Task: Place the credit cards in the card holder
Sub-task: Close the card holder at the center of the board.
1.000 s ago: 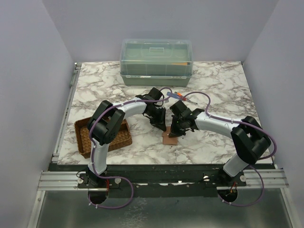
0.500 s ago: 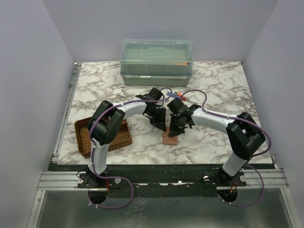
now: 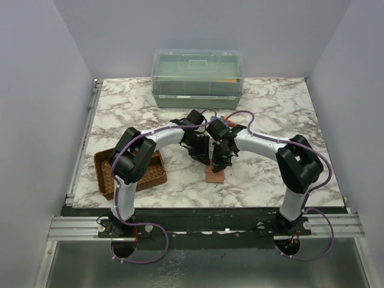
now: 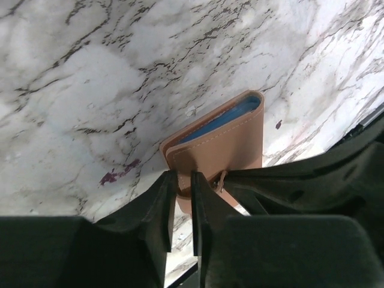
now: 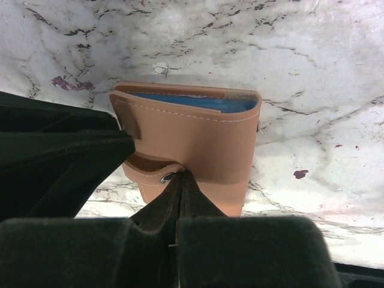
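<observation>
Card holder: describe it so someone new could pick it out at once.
On the marble table, look near the front middle, where the left gripper and right gripper meet. The card holder is the small folded tan leather wallet there, a blue edge showing inside; the woven tray at left is bigger and darker.

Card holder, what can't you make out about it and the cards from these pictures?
1. Cards: the wrist views show only a blue card edge-on; the card holder cover hides any others.
2. Top view: the card holder is too small to show slots or cards.
3. Right wrist: the right claw blocks whether it pinches the strap.
</observation>
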